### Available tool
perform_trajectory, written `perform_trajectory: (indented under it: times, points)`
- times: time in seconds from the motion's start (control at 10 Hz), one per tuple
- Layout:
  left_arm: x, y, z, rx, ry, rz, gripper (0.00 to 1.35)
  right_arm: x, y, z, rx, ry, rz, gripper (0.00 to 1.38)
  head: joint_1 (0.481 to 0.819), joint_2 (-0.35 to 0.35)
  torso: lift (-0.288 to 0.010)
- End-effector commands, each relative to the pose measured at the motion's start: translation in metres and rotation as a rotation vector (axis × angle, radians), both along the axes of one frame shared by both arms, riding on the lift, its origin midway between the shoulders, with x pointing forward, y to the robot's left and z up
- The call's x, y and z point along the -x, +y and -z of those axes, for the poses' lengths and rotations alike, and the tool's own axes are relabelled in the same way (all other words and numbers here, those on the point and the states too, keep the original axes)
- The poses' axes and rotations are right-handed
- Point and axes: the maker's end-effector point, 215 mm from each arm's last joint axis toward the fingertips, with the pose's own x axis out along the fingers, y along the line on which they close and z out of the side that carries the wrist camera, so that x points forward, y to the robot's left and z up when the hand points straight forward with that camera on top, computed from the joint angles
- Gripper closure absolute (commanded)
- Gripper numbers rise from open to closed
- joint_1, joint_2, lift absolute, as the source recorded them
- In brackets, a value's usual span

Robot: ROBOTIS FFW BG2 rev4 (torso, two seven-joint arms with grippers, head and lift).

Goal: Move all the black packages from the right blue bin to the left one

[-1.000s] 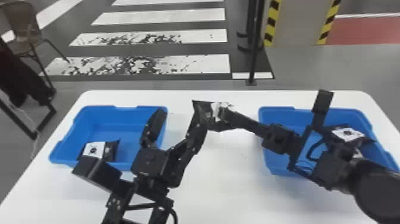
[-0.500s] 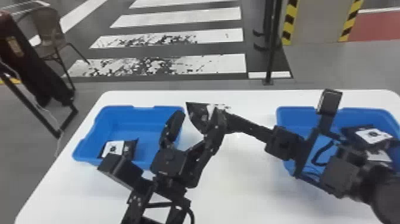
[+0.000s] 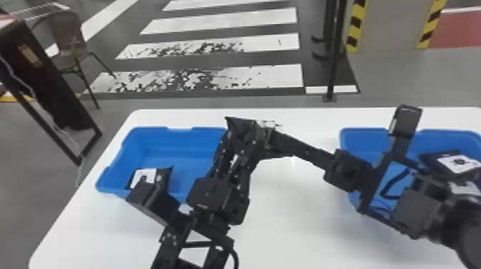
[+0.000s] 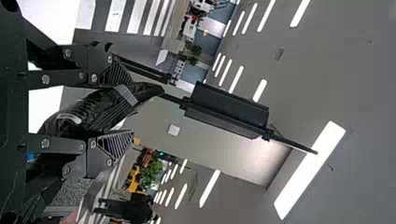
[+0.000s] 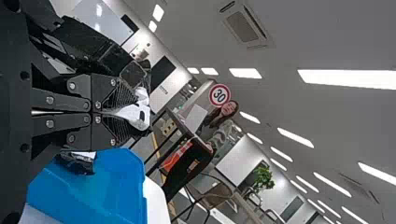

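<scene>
Your cam has swung L, so the white table (image 3: 293, 221), L bin (image 3: 150, 137) & R bin (image 3: 361, 137) sit farther right in the head view. Your R arm (image 3: 349, 170) has come closer to your L arm (image 3: 214, 200), btwn the bins. Your L gripper (image 4: 130, 109) is closing its fingers around part of the blk pkg (image 4: 88, 112); your R gripper (image 5: 133, 113) is clamped on that pkg. Looks like a hand-over: L prob. has to grip tight before you let R go, or it may drop. One pkg (image 3: 164, 177) is in L bin, but what looks like two more pkgs (image 3: 456, 164) lie in R bin, so you've more to do. R arm hides lots of R bin, so you can't count for sure; L arm hides a bit of L bin. You can't tell if the held pkg touches L's fingers.
</scene>
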Motion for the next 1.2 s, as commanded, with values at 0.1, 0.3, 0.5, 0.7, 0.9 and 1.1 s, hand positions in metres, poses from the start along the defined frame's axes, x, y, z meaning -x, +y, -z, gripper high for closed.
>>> perform_trajectory:
  times: [0.1, 0.3, 0.5, 0.7, 0.9, 1.1]
  points:
    - [0.000, 0.012, -0.014, -0.021, -0.052, -0.034, 1.21, -0.006, -0.004, 0.005, -0.009, 0.010, 0.020, 1.13, 0.695, 0.191, -0.178]
    - [-0.006, 0.052, -0.006, -0.118, -0.062, -0.145, 1.21, -0.012, -0.009, 0.010, -0.047, 0.040, 0.041, 0.58, 0.695, 0.203, -0.178]
    - [-0.031, 0.123, 0.030, -0.320, -0.046, -0.328, 1.21, -0.016, -0.017, 0.021, -0.055, 0.063, 0.066, 0.08, 0.695, 0.237, -0.178]
    - [-0.059, 0.189, 0.059, -0.511, -0.023, -0.481, 1.21, -0.021, -0.022, 0.028, -0.025, 0.043, 0.089, 0.13, 0.695, 0.313, -0.178]
    - [-0.062, 0.205, 0.070, -0.517, 0.020, -0.515, 0.35, -0.037, -0.047, 0.034, 0.076, -0.045, 0.168, 0.13, 0.695, 0.350, -0.178]
    - [-0.042, 0.186, 0.039, -0.425, -0.059, -0.495, 0.12, -0.052, -0.087, 0.034, 0.249, -0.176, 0.267, 0.13, 0.695, 0.330, -0.178]
